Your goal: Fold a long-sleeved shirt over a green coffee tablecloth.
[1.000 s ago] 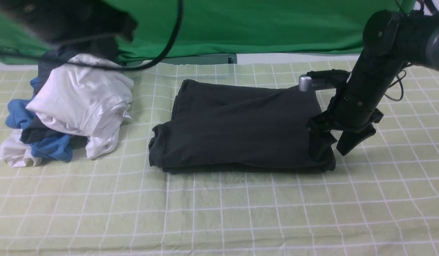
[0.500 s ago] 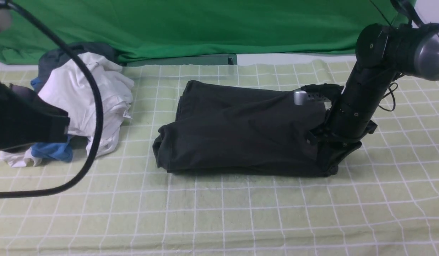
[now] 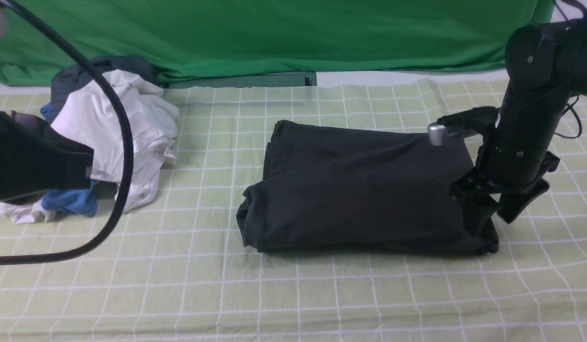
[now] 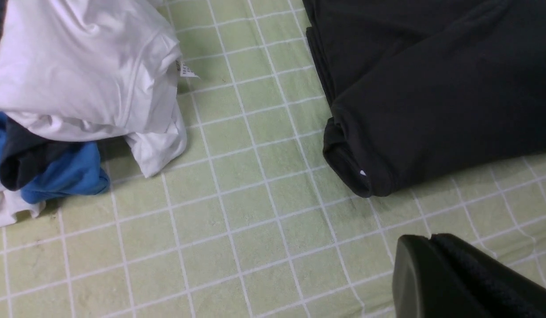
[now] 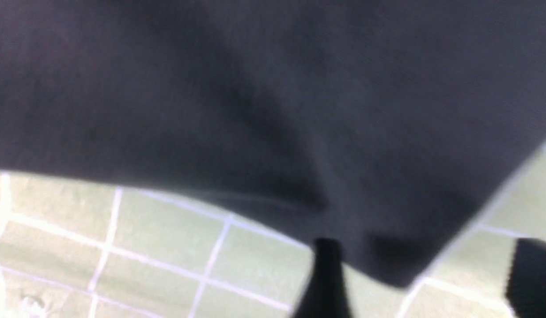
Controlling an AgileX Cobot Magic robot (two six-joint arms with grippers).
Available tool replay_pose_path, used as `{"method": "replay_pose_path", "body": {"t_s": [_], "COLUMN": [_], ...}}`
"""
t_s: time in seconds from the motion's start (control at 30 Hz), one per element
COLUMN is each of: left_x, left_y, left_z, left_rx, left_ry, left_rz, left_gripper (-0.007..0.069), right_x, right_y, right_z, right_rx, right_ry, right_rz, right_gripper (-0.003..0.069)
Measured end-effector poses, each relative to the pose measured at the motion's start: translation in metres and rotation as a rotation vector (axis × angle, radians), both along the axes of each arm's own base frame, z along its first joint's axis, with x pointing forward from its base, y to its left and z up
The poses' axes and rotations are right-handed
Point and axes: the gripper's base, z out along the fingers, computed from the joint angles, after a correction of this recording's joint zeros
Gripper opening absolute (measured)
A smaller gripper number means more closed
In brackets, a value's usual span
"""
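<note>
Right gripper (image 3: 494,219) at frame right, jaws spread wide, straddling the right edge of the folded long-sleeved shirt (image 3: 364,190), clamped on nothing. Left gripper (image 4: 454,278) at frame left, pinched shut, empty. Shirt lying centre-right on the green coffee tablecloth (image 3: 293,294). Pile of white and blue garments (image 3: 108,137) heaped at upper left.

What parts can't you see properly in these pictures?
- Black shirt: the logo is folded out of sight in every view.
- Right hand: right wrist view is blurred, fingertips cut off by the edge.
- Clothes pile: front view, partly hidden by the left arm and cable.
</note>
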Motion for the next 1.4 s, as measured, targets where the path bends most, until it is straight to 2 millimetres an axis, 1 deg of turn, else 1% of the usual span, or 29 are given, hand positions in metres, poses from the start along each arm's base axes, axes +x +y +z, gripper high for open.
{"method": "replay_pose_path", "body": {"t_s": [0.03, 0.07, 0.13, 0.17, 0.2, 0.27, 0.3, 0.33, 0.37, 0.4, 0.43, 0.47, 0.53, 0.57, 0.6, 0.67, 0.7, 0.73, 0.77, 0.83, 0.87, 0.9, 0.93, 0.97, 1.07, 1.1, 1.13, 1.2, 1.4], "left_x": [0.000, -0.001, -0.003, -0.004, -0.006, -0.010, -0.013, -0.018, -0.018, -0.021, -0.027, -0.031, -0.039, -0.042, -0.045, -0.051, -0.054, -0.055, -0.055, -0.056, -0.055, -0.054, -0.053, -0.052, -0.050, -0.049, -0.049, -0.048, -0.048], "left_y": [0.000, -0.001, -0.001, -0.001, 0.000, 0.001, 0.002, 0.003, 0.003, 0.005, 0.006, 0.008, 0.011, 0.012, 0.013, 0.015, 0.016, 0.017, 0.017, 0.018, 0.018, 0.017, 0.017, 0.017, 0.017, 0.017, 0.016, 0.016, 0.016], "left_z": [0.000, -0.001, -0.002, -0.003, -0.004, -0.005, -0.006, -0.006, -0.006, -0.008, -0.012, -0.013, -0.021, -0.025, -0.030, -0.044, -0.048, -0.054, -0.057, -0.068, -0.074, -0.078, -0.081, -0.083, -0.085, -0.084, -0.083, -0.082, -0.081], "left_rx": [-0.003, -0.006, -0.010, -0.007, -0.004, -0.005, -0.007, -0.013, -0.014, -0.021, -0.031, -0.039, -0.057, -0.064, -0.072, -0.088, -0.095, -0.101, -0.107, -0.113, -0.117, -0.120, -0.122, -0.123, -0.135, -0.140, -0.144, -0.150, -0.152], "left_ry": [0.007, 0.018, 0.044, 0.057, 0.068, 0.067, 0.059, 0.043, 0.040, 0.019, -0.011, -0.036, -0.088, -0.106, -0.129, -0.175, -0.196, -0.213, -0.229, -0.246, -0.253, -0.259, -0.266, -0.270, -0.304, -0.320, -0.331, -0.350, -0.357], "left_rz": [-0.001, -0.004, -0.008, -0.010, -0.011, -0.011, -0.011, -0.010, -0.010, -0.009, -0.007, -0.005, -0.001, 0.000, 0.002, 0.008, 0.010, 0.012, 0.014, 0.018, 0.021, 0.023, 0.025, 0.026, 0.030, 0.031, 0.032, 0.033, 0.034], "left_gripper": [0.0011, 0.0011, 0.0011, 0.0011, 0.0011, 0.0011, 0.0011, 0.0011, 0.0011, 0.0011, 0.0011, 0.0011, 0.0011, 0.0011, 0.0011, 0.0011, 0.0011, 0.0011, 0.0011, 0.0011, 0.0011, 0.0011, 0.0011, 0.0011, 0.0011, 0.0011, 0.0011, 0.0011, 0.0011], "right_x": [-0.001, -0.004, -0.012, -0.018, -0.030, -0.047, -0.058, -0.072, -0.075, -0.090, -0.111, -0.127, -0.162, -0.181, -0.195, -0.235, -0.250, -0.265, -0.272, -0.298, -0.306, -0.313, -0.320, -0.325, -0.333, -0.337, -0.337, -0.338, -0.337], "right_y": [0.000, -0.001, -0.003, -0.005, -0.008, -0.013, -0.016, -0.020, -0.021, -0.025, -0.031, -0.036, -0.046, -0.051, -0.055, -0.067, -0.071, -0.075, -0.077, -0.085, -0.088, -0.090, -0.092, -0.094, -0.096, -0.098, -0.098, -0.099, -0.098], "right_z": [0.005, 0.017, 0.041, 0.058, 0.083, 0.113, 0.133, 0.153, 0.157, 0.176, 0.202, 0.217, 0.241, 0.249, 0.253, 0.249, 0.249, 0.243, 0.235, 0.217, 0.199, 0.191, 0.176, 0.173, 0.144, 0.137, 0.133, 0.128, 0.125], "right_rx": [0.004, 0.012, 0.029, 0.042, 0.063, 0.089, 0.108, 0.130, 0.134, 0.159, 0.199, 0.224, 0.274, 0.299, 0.317, 0.354, 0.368, 0.382, 0.388, 0.415, 0.426, 0.439, 0.453, 0.467, 0.541, 0.569, 0.578, 0.598, 0.602], "right_ry": [-0.014, -0.044, -0.111, -0.156, -0.228, -0.317, -0.385, -0.464, -0.477, -0.564, -0.707, -0.808, -1.000, -1.092, -1.164, -1.348, -1.420, -1.492, -1.533, -1.650, -1.700, -1.753, -1.802, -1.840, -1.944, -2.003, -2.017, -2.064, -2.066], "right_rz": [0.000, 0.000, -0.007, -0.011, -0.016, -0.024, -0.026, -0.027, -0.027, -0.027, -0.024, -0.016, -0.013, -0.014, -0.016, -0.005, -0.001, 0.000, 0.003, -0.001, -0.005, -0.009, -0.015, -0.021, -0.066, -0.078, -0.082, -0.090, -0.092], "right_gripper": [0.0538, 0.0536, 0.0491, 0.0438, 0.0370, 0.0265, 0.0185, 0.0124, 0.0124, 0.0073, 0.0032, 0.0018, 0.0008, 0.0008, 0.0008, 0.0008, 0.0008, 0.0009, 0.0009, 0.0009, 0.0009, 0.0009, 0.0009, 0.0009, 0.0011, 0.0013, 0.0014, 0.0017, 0.0028]}}
